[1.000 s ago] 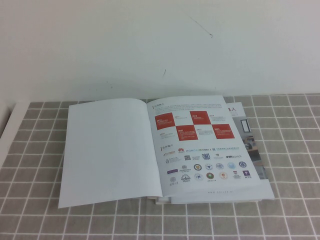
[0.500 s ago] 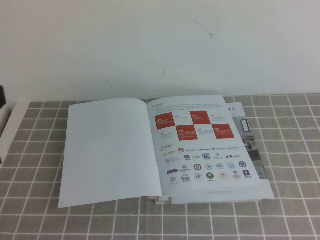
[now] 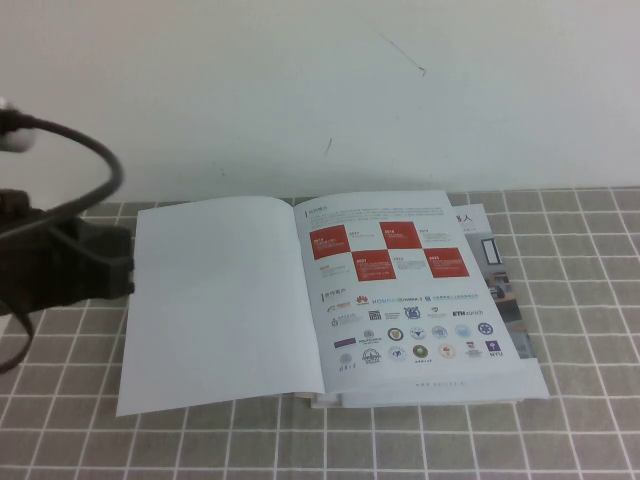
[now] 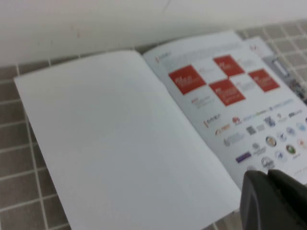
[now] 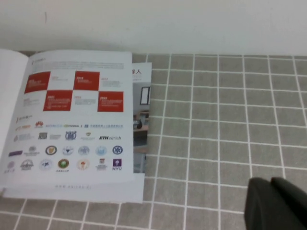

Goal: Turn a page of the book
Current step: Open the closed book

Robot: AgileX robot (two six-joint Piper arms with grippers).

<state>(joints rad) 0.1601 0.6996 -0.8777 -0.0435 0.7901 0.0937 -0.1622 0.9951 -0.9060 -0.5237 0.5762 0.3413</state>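
Note:
The book (image 3: 312,300) lies open on the grey checked tablecloth. Its right-hand page (image 3: 400,290) shows red squares and rows of small logos and lies flat. The left-hand side is a blank white sheet (image 3: 220,300). My left gripper (image 3: 122,266) is at the book's left edge, and in the left wrist view (image 4: 268,178) it is shut and empty, hovering over the book's near edge by the logo page (image 4: 240,110). My right gripper (image 5: 271,186) is shut and empty over bare cloth to the right of the page (image 5: 72,120). It is out of the high view.
A larger printed piece with grey photos (image 3: 500,275) sticks out from under the book on the right, also in the right wrist view (image 5: 141,120). A white wall (image 3: 320,90) stands right behind the book. A black cable (image 3: 95,160) loops above the left arm.
My left arm has come into the high view from the left and now reaches the book's left edge. The book and page have not moved.

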